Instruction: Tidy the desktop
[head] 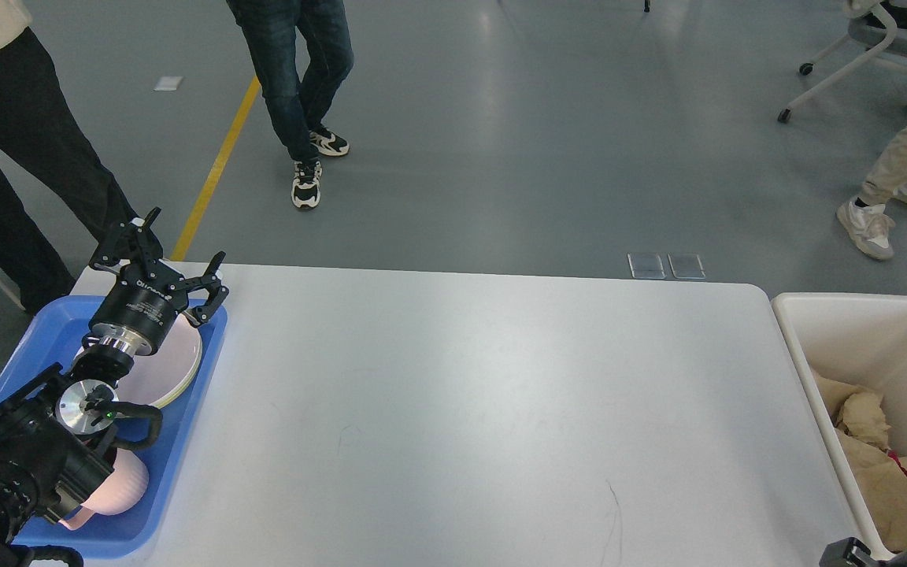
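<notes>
the table (485, 409), a smooth matte white slab with rounded corners, fills the middle between a blue plastic tray (178, 449) and a cream bin (816, 370); left claw (178, 256) spread wide above the tray; right claw partly in view by the bin.

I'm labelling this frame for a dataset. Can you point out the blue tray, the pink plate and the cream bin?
blue tray (195, 376), head view, on its right rim.
pink plate (178, 366), head view, on its right part.
cream bin (790, 331), head view, on its left rim.

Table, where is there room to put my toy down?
The whole white desktop is bare, from the blue tray on the left to the cream bin on the right. The tray is crowded: plates, a pink cup and the left gripper above it.
</notes>
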`<move>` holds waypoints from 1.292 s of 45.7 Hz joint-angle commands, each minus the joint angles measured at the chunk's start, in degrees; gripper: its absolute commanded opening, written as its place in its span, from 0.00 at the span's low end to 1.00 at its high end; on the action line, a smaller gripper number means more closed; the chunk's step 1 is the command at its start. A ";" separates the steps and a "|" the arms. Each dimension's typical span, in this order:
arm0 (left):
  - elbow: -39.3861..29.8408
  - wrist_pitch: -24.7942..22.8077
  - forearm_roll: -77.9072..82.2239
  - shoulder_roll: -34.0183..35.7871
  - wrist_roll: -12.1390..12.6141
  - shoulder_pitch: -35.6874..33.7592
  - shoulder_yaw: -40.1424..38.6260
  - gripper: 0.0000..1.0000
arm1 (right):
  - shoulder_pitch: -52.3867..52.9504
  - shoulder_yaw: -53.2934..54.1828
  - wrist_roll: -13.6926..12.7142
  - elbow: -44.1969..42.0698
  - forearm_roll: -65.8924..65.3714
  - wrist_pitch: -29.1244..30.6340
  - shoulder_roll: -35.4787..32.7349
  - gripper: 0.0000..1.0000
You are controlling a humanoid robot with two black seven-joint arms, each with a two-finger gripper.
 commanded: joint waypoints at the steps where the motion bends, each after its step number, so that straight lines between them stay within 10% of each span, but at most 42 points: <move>1: -0.07 0.00 0.00 0.00 0.00 0.00 0.00 1.00 | -1.32 0.59 0.40 -0.08 0.01 -2.86 1.16 0.74; 6: -0.07 0.00 0.00 0.00 0.00 0.00 0.00 1.00 | -2.11 0.85 0.57 -0.60 -0.08 -4.36 1.87 0.42; 11: 0.10 0.00 0.00 0.00 0.00 0.00 0.00 1.00 | -3.52 1.64 0.75 -2.71 -0.08 -5.06 3.27 0.32; 14: 0.10 0.00 0.00 0.00 0.00 0.00 0.09 1.00 | -4.40 2.26 1.01 -3.59 -0.17 -4.98 3.45 0.00; 46: -0.07 0.00 0.00 0.00 0.00 0.00 0.00 1.00 | -0.01 1.64 2.59 -1.84 -1.40 -4.89 1.87 0.00; 59: -0.07 0.00 0.00 0.00 0.00 0.00 0.00 1.00 | 39.24 -8.09 -5.22 2.82 -7.20 13.81 -7.19 0.00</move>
